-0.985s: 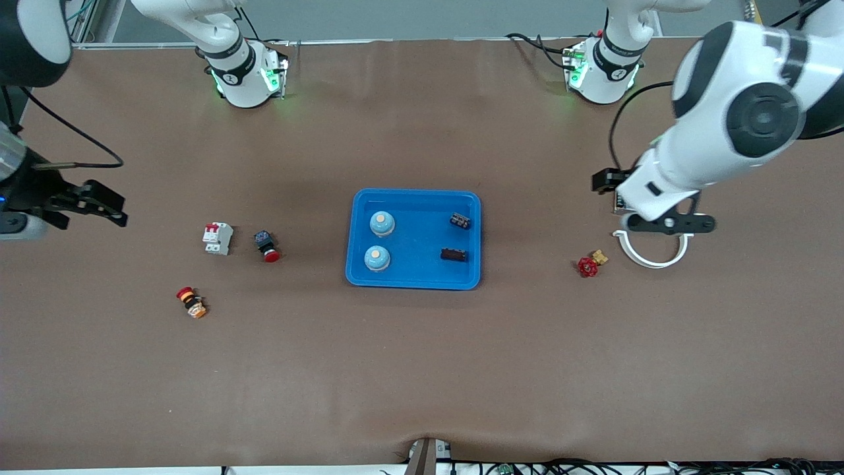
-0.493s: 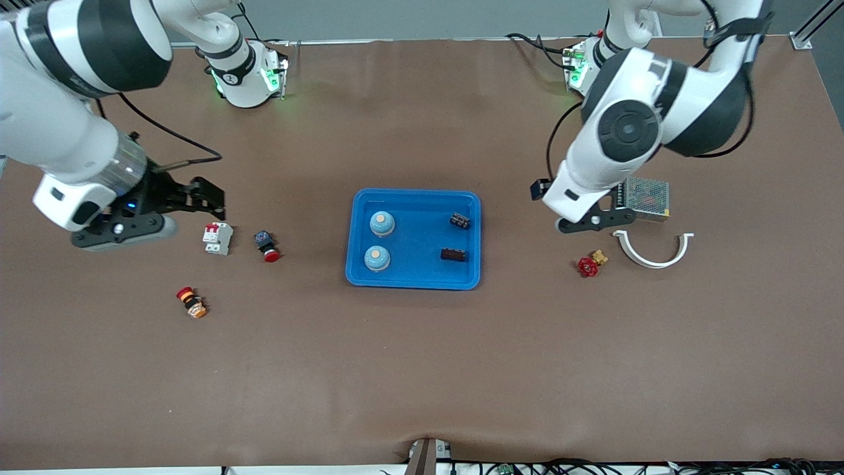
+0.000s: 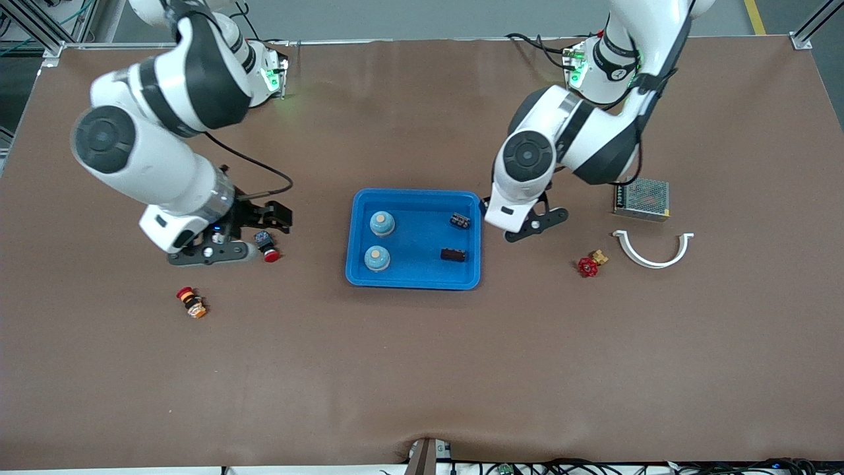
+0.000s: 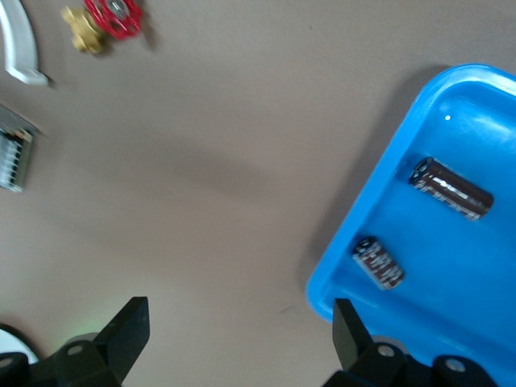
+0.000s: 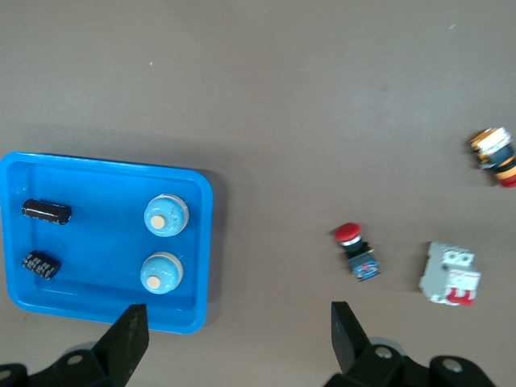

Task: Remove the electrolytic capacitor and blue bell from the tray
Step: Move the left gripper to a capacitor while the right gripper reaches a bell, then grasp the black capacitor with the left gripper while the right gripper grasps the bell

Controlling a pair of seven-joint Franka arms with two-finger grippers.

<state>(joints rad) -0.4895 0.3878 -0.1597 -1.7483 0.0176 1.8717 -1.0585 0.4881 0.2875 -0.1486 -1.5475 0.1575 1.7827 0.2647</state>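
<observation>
A blue tray (image 3: 419,237) lies mid-table. In it are two light-blue bells (image 3: 382,223) (image 3: 376,258) and two dark capacitors (image 3: 460,220) (image 3: 453,254). My left gripper (image 3: 531,223) hangs open over the bare table just outside the tray's edge at the left arm's end. Its wrist view shows the gripper (image 4: 239,326) empty, with both capacitors (image 4: 451,188) (image 4: 379,263) in the tray (image 4: 451,274). My right gripper (image 3: 271,218) is open over the table between the tray and a red push button. Its wrist view shows the gripper (image 5: 238,334) empty, with the bells (image 5: 166,216) (image 5: 161,272).
At the right arm's end lie a red push button (image 3: 266,245), a yellow-and-red button (image 3: 191,302) and a white circuit breaker (image 5: 450,274). At the left arm's end lie a red valve (image 3: 591,264), a white curved clamp (image 3: 653,249) and a mesh-covered power supply (image 3: 641,199).
Both arms have swung in from the table's ends toward the tray. Both grippers stayed open and empty. Nothing on the table has moved.
</observation>
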